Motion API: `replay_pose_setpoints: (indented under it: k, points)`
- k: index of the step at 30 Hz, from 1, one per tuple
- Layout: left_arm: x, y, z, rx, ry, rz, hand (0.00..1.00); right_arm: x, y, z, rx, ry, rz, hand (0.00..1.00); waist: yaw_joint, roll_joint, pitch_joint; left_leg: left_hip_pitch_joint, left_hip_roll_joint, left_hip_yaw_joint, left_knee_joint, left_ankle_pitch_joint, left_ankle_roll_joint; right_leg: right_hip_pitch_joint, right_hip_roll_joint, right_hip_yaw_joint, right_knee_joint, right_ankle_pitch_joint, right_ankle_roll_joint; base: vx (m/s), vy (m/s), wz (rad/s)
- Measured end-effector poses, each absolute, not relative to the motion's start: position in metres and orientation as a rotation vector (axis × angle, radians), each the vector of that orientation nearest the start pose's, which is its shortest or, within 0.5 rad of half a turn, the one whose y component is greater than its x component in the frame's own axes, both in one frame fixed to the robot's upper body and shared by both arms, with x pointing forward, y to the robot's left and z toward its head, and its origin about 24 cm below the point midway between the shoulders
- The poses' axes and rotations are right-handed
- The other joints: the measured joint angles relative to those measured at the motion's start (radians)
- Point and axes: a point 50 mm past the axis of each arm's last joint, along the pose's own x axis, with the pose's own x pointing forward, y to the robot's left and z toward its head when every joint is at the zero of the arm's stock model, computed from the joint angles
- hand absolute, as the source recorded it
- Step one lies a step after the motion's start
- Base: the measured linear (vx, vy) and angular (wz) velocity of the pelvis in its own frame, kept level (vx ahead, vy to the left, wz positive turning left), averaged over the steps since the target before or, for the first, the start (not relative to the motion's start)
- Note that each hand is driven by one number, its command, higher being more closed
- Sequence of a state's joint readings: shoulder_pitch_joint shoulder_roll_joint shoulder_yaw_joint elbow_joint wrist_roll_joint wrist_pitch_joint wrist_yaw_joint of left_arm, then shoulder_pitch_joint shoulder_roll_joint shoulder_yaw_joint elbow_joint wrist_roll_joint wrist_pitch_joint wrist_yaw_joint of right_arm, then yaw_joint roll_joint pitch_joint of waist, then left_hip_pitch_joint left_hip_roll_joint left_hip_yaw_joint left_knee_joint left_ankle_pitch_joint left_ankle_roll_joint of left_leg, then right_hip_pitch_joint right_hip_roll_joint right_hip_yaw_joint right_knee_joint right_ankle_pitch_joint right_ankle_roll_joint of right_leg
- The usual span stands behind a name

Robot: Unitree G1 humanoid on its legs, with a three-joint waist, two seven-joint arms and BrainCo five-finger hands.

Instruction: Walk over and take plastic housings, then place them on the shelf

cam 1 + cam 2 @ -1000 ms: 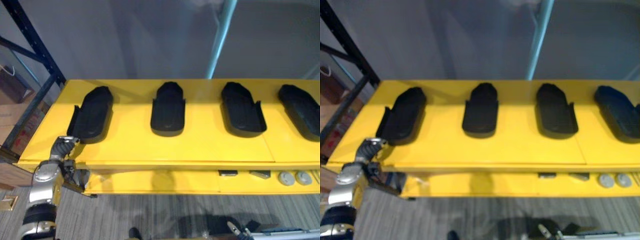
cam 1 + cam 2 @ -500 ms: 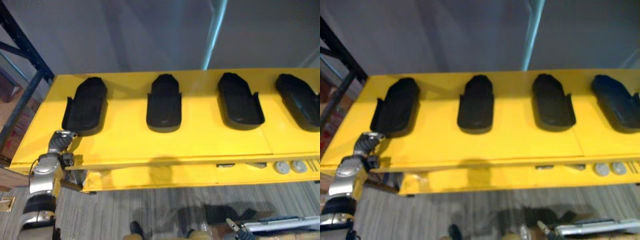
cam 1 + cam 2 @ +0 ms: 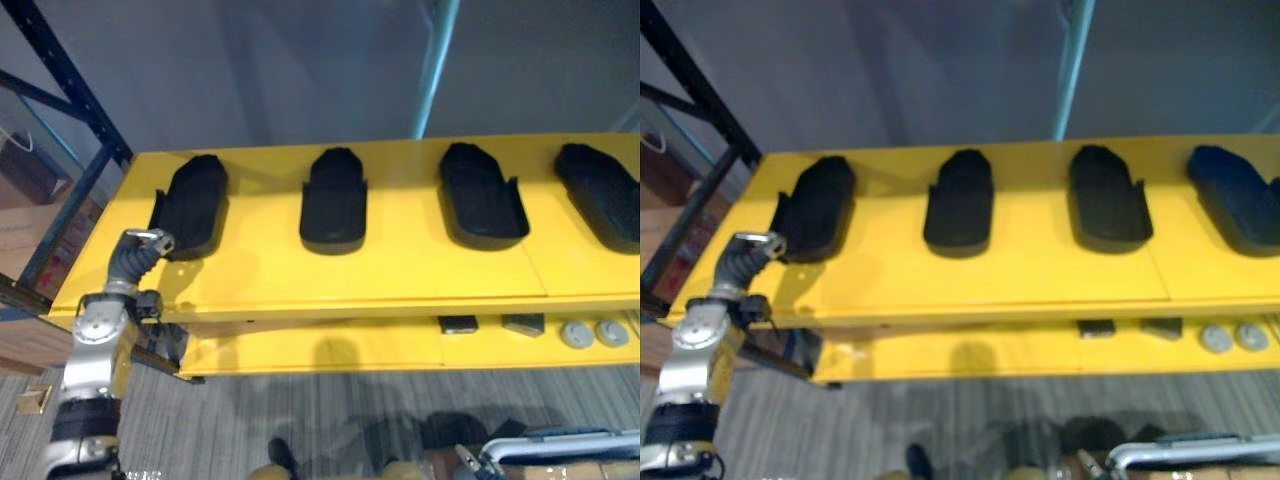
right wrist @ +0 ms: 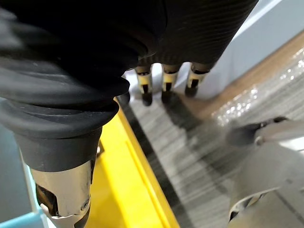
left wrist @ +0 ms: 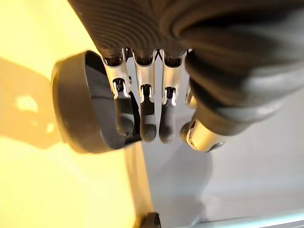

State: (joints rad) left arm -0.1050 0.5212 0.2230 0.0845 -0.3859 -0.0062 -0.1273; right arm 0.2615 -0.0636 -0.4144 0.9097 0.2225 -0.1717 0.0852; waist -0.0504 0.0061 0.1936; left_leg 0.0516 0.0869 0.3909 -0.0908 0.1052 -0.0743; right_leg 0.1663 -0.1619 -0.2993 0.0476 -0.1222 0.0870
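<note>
Four black plastic housings are laid in a row along the yellow shelf (image 3: 400, 280), well apart from one another, each set lengthwise from the front edge towards the back edge. The leftmost housing (image 3: 192, 205) is placed near the shelf's left edge; the second housing (image 3: 334, 200) and the third housing (image 3: 481, 197) are set along the middle, and the fourth housing (image 3: 600, 195) is seen at the right edge.

The left robot hand (image 3: 140, 250) is raised at the front left corner of the shelf, just at the near end of the leftmost housing. Its fingers (image 5: 148, 118) are held loosely extended, grasping nothing, with the dark tips over that housing's rim (whether contact is made cannot be told), and the thumb is kept apart from them.

The right robot hand (image 4: 165, 80) is hung low beside the shelf's front edge over the grey carpet floor (image 4: 199, 156), its fingers straight and nothing held.

On a lower level, under the right part of the front edge, two small dark blocks (image 3: 458, 324) and two grey round pieces (image 3: 575, 333) are laid.
</note>
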Motion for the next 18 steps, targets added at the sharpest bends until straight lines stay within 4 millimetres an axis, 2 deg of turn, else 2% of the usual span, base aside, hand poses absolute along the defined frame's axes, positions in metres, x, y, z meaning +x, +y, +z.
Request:
replay_pose_setpoints:
  k: [3,4,6,8,10,12,15,17,18]
  points:
    - [0.254,0.279,0.101,0.105,-0.131,0.061,0.0,0.052,-0.243,-0.147,0.287,0.884,-0.562,0.0,0.019,-0.01,-0.009,0.001,-0.006,-0.026,0.0,-0.003,-0.003,0.021,-0.002,-0.028,0.0,-0.004,-0.008,0.1,-0.03,0.3]
    - [0.248,0.277,0.095,0.094,-0.116,0.062,0.0,0.056,-0.243,-0.147,0.288,0.874,-0.559,0.0,0.035,-0.016,-0.016,0.004,-0.009,-0.031,0.0,-0.004,-0.004,0.03,-0.001,-0.031,0.002,-0.011,-0.02,0.1,-0.027,0.25]
    - [0.24,0.278,0.087,0.076,-0.094,0.082,0.0,0.062,-0.243,-0.146,0.292,0.861,-0.554,0.0,0.044,-0.023,-0.027,0.004,-0.009,-0.039,0.0,-0.004,-0.004,0.032,0.0,-0.031,0.011,-0.021,-0.036,0.09,-0.029,0.23]
    - [0.227,0.283,0.072,0.042,-0.05,0.142,0.0,0.071,-0.242,-0.145,0.308,0.841,-0.552,0.0,0.05,-0.031,-0.034,0.017,-0.009,-0.058,0.0,-0.004,-0.004,0.051,0.003,-0.031,0.027,-0.034,-0.058,0.07,-0.028,0.3]
    - [0.215,0.287,0.06,0.015,-0.013,0.224,0.0,0.073,-0.242,-0.146,0.32,0.841,-0.554,0.0,0.066,-0.035,-0.052,0.021,-0.006,-0.062,0.0,-0.004,-0.004,0.058,0.006,-0.032,0.029,-0.036,-0.061,0.04,-0.039,0.16]
    - [0.204,0.288,0.048,-0.019,0.015,0.29,0.0,0.076,-0.243,-0.146,0.334,0.843,-0.559,0.0,0.068,-0.035,-0.059,0.02,-0.005,-0.078,0.0,-0.004,-0.004,0.066,0.008,-0.037,0.029,-0.036,-0.061,0.01,-0.032,0.2]
    - [0.184,0.291,0.021,-0.074,0.108,0.437,0.0,0.078,-0.243,-0.148,0.367,0.861,-0.569,0.0,0.078,-0.031,-0.062,0.021,-0.002,-0.082,0.0,-0.006,-0.007,0.075,0.009,-0.054,0.026,-0.036,-0.061,-0.03,-0.004,0.09]
    - [0.172,0.292,-0.007,-0.115,0.214,0.516,0.0,0.073,-0.24,-0.151,0.385,0.899,-0.572,0.0,0.084,-0.031,-0.067,0.023,-0.002,-0.087,-0.001,-0.009,-0.011,0.081,0.009,-0.057,0.022,-0.036,-0.061,-0.04,0.007,0.04]
    - [0.16,0.292,-0.028,-0.144,0.294,0.57,0.0,0.071,-0.238,-0.153,0.396,0.915,-0.573,0.0,0.087,-0.034,-0.071,0.023,-0.003,-0.086,-0.001,-0.009,-0.011,0.082,0.008,-0.058,0.018,-0.036,-0.061,-0.05,0.013,-0.05]
